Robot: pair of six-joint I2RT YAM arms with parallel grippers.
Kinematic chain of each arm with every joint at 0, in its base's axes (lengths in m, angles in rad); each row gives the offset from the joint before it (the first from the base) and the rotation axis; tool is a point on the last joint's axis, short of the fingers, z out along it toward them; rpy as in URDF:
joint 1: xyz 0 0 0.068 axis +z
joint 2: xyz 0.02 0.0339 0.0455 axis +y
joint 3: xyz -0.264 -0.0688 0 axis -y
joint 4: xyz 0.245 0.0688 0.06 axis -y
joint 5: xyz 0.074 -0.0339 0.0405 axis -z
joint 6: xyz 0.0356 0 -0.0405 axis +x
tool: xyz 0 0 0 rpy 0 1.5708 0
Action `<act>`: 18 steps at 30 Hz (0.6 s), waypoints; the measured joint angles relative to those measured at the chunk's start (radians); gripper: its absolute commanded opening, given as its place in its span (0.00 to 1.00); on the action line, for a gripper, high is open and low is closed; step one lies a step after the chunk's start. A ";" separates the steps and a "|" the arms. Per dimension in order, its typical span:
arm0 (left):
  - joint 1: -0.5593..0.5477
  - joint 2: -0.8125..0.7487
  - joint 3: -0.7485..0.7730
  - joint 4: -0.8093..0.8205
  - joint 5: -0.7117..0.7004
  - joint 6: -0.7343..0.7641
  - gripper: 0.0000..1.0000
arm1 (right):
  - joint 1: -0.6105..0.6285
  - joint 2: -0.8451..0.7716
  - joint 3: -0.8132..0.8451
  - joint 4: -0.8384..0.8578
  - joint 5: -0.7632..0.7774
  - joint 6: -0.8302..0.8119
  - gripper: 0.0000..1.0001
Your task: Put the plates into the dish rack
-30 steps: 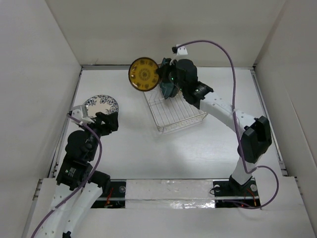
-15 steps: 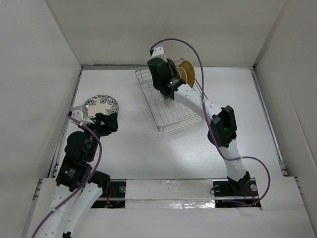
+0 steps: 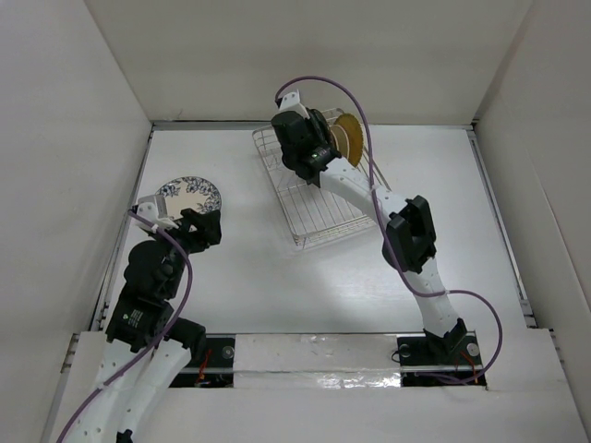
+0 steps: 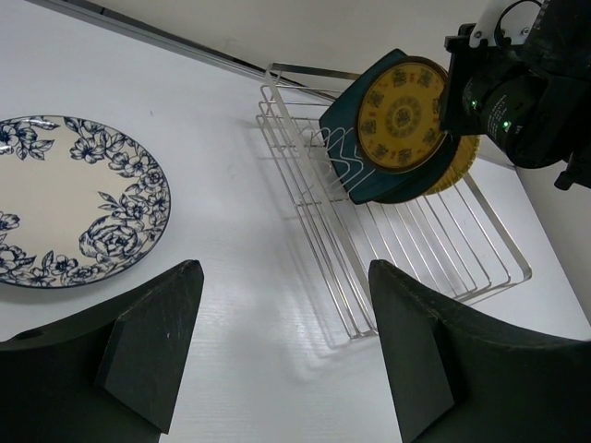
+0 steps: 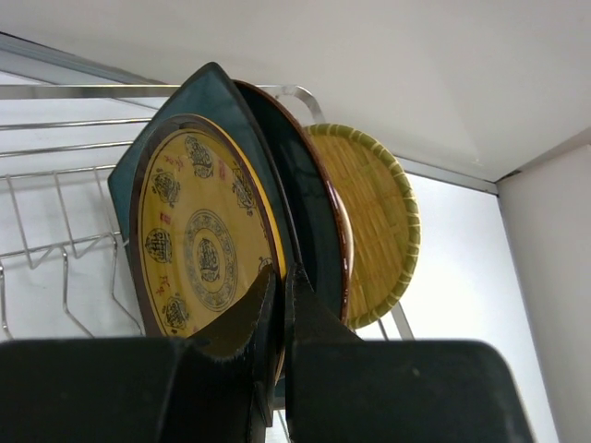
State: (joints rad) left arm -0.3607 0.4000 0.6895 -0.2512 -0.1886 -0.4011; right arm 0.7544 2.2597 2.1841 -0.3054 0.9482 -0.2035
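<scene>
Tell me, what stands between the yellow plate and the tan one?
A squarish teal plate, a round teal plate and a pale-rimmed plate, per the right wrist view.

Surface: white table (image 3: 240,277), matte, flat | Enclosure: plain white back wall (image 3: 305,55), left wall (image 3: 55,185) and right wall (image 3: 545,185) stood around it | Far edge: thin metal rail (image 4: 138,35) | Near edge: shiny, wrinkled foil strip (image 3: 314,351).

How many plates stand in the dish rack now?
5, upright at the far end of the dish rack: yellow patterned plate in front, then squarish dark teal plate, round teal plate, pale-rimmed plate, tan plate. Others may be hidden.
</scene>
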 measured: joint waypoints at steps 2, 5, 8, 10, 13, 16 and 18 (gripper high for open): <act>0.000 0.005 0.000 0.000 -0.002 0.000 0.69 | 0.000 0.000 0.000 0.000 0.006 -0.011 0.00; 0.000 0.010 0.000 0.000 -0.005 0.000 0.69 | 0.000 0.000 -0.002 0.004 0.006 -0.018 0.00; 0.000 0.015 0.000 0.000 -0.010 0.000 0.69 | 0.000 0.002 -0.008 0.019 -0.004 -0.017 0.00; 0.000 0.020 0.000 0.000 -0.014 0.000 0.69 | 0.001 0.010 -0.008 0.029 -0.014 -0.016 0.00; 0.000 0.029 0.000 -0.001 -0.020 0.000 0.69 | 0.007 0.039 -0.008 0.053 -0.017 -0.024 0.00; 0.000 0.035 0.000 -0.001 -0.025 0.000 0.61 | 0.018 0.087 -0.008 0.078 -0.025 -0.033 0.00; 0.000 0.040 0.000 -0.001 -0.029 -0.002 0.50 | 0.026 0.120 -0.017 0.093 -0.034 -0.034 0.00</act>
State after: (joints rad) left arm -0.3607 0.4400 0.6895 -0.2520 -0.2176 -0.4026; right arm 0.7799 2.3795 2.1674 -0.2127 0.9146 -0.2371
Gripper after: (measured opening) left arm 0.565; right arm 0.049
